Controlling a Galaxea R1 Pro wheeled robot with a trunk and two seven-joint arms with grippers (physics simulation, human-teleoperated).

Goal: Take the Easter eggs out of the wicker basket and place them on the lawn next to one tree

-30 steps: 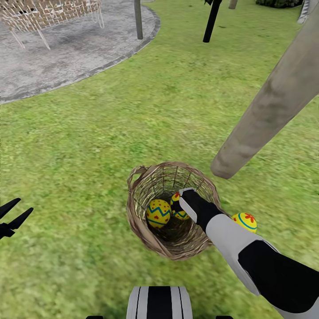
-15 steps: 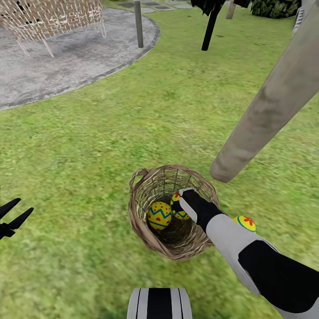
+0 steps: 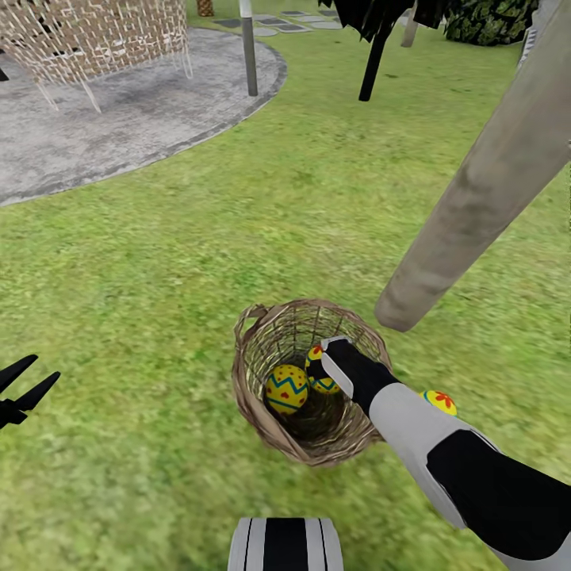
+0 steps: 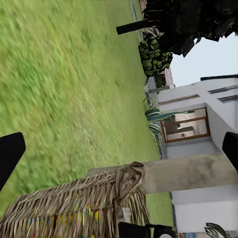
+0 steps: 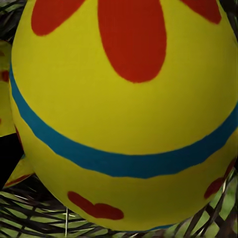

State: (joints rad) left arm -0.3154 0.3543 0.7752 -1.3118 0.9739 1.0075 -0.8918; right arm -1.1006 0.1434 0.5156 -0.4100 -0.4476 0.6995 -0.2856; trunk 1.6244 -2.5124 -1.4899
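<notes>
The right end effector was reached into the brown wicker basket against a yellow, blue-banded Easter egg, presumably for lifting out; its grip could not be told.

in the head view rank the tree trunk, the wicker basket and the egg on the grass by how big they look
1. tree trunk, though nearness to the camera inflates it
2. wicker basket
3. egg on the grass, partly hidden by the right arm
</notes>
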